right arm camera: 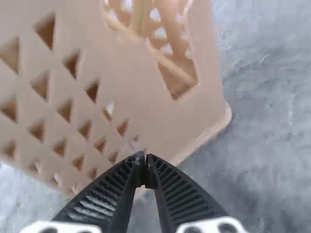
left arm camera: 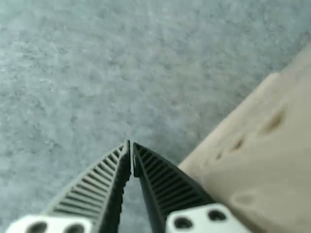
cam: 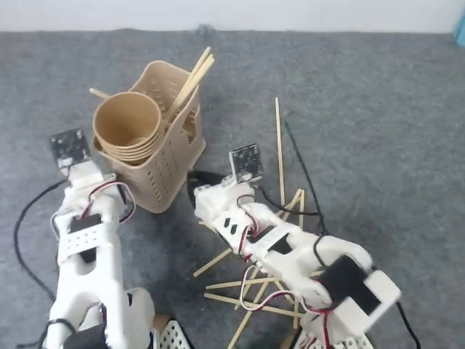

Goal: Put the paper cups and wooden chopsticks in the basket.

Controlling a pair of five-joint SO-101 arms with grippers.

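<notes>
Left jaws and right jaws are pressed together, empty, with the basket (cam: 164, 182) between them, holding stacked paper cups (cam: 128, 125) and some chopsticks (cam: 191, 78). Loose chopsticks (cam: 278, 145) lie on the surface (cam: 378, 109) behind the right jaws.

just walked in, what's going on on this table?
Two arms are tasked with filling a perforated basket. A stack of paper cups and a few chopsticks already stand in it. Many loose chopsticks lie on the grey carpet, most of them around the right arm's base. Both claws are shut and empty: the left claw is beside the basket's wall, the right claw at its lower edge.
</notes>
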